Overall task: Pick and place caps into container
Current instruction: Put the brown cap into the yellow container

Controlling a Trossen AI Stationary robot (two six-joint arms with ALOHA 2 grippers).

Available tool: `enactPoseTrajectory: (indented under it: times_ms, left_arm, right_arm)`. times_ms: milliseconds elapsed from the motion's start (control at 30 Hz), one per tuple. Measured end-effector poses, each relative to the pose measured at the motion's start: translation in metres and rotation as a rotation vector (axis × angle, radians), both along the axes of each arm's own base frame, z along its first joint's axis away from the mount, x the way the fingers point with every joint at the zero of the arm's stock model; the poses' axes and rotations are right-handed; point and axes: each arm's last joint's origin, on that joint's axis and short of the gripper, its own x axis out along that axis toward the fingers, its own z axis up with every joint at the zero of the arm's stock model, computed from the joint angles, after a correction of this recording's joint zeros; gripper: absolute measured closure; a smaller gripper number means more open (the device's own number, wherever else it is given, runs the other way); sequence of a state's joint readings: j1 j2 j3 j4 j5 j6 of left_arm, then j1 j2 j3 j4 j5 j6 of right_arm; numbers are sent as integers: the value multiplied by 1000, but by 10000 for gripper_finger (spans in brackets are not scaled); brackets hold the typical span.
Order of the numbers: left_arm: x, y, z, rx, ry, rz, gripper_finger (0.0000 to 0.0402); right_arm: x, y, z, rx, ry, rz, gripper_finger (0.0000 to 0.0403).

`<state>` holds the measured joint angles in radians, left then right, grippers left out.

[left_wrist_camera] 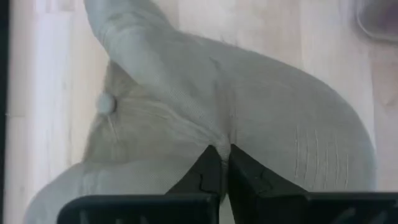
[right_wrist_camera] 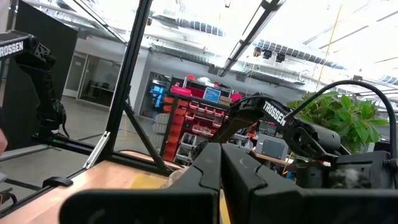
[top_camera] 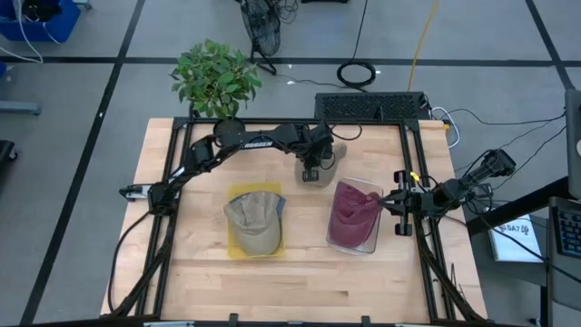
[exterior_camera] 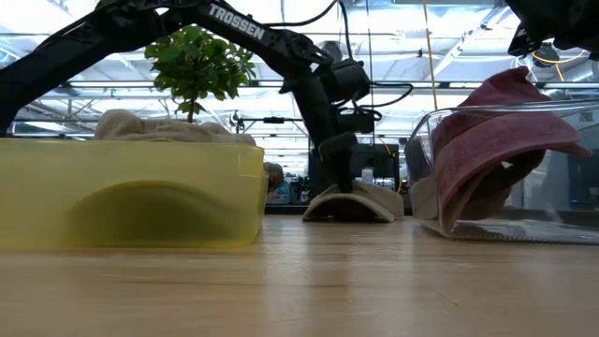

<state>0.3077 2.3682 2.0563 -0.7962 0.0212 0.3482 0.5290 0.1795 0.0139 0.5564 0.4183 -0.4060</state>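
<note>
A khaki cap (top_camera: 332, 162) lies crown up on the wooden table near its far edge, its lower rim (exterior_camera: 354, 213) flat on the wood. My left gripper (top_camera: 311, 174) comes down on it and is shut on its fabric (left_wrist_camera: 280, 124). A yellow container (top_camera: 238, 247) in the table's middle holds another khaki cap (top_camera: 254, 218) on top of a blue-grey one (top_camera: 278, 205). A clear container (top_camera: 368, 243) to its right holds a maroon cap (top_camera: 349, 213). My right gripper (top_camera: 399, 202) waits shut at the table's right edge, tilted upward. My left gripper pinches a raised fold of the khaki cap's crown (left_wrist_camera: 224, 138) between its two fingers, off to one side of the top button (left_wrist_camera: 106, 102). The fingers come steeply from above, slanting down. The cap still rests on the table.
A potted plant (top_camera: 216, 77) stands at the table's far left corner. Black frame rails (top_camera: 172, 173) run along the left, far and right sides. The maroon cap (exterior_camera: 496, 131) stands up above the clear container's rim. Bare wood lies along the near edge.
</note>
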Motion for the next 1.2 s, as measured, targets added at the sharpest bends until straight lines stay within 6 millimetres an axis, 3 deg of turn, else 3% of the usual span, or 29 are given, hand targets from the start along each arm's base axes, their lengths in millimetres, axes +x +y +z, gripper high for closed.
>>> enactPoseTrajectory:
  times_ms: [167,400,600,767,900,1000,1200]
  left_arm:
    - [-3,-5,27,69,-45,28,392]
    - [-35,-45,128,190,-187,32,396]
    - [-102,-105,223,287,-295,58,396]
    - [-177,-153,274,388,-335,159,393]
    - [-231,-182,290,387,-347,254,396]
    - [-254,-199,287,380,-334,310,394]
    - [-252,-237,246,376,-287,304,394]
  right_arm:
    - [0,0,0,0,0,0,403]
    - [0,0,-1,0,7,2,403]
    - [0,0,-1,25,10,12,403]
    - [0,0,-1,25,11,11,403]
    - [0,0,-1,45,11,18,403]
    - [0,0,-1,46,11,19,403]
    - [0,0,-1,46,11,19,403]
